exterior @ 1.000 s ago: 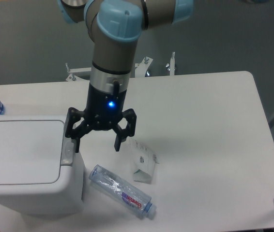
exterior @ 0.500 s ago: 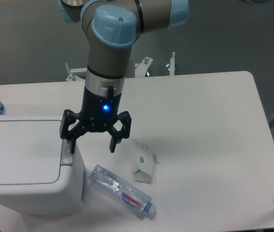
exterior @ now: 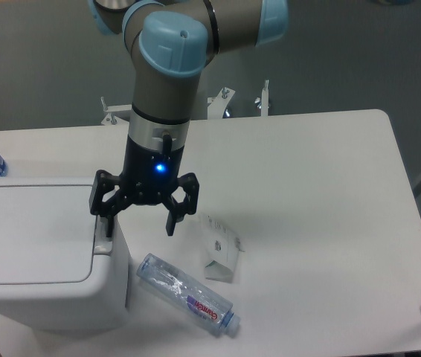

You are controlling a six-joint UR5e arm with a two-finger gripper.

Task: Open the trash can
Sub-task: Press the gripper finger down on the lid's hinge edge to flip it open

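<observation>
Gripper (exterior: 140,227) spread wide, pointing down, blue light lit on its body; left finger (exterior: 106,223) at the grey latch of the bin (exterior: 39,253), right finger over bare table (exterior: 322,193). Bin at front left, lid flat and shut. Bottle (exterior: 188,294) lying beside it, label red and blue, writing unreadable. Crumpled carton (exterior: 222,256) nearby.
</observation>
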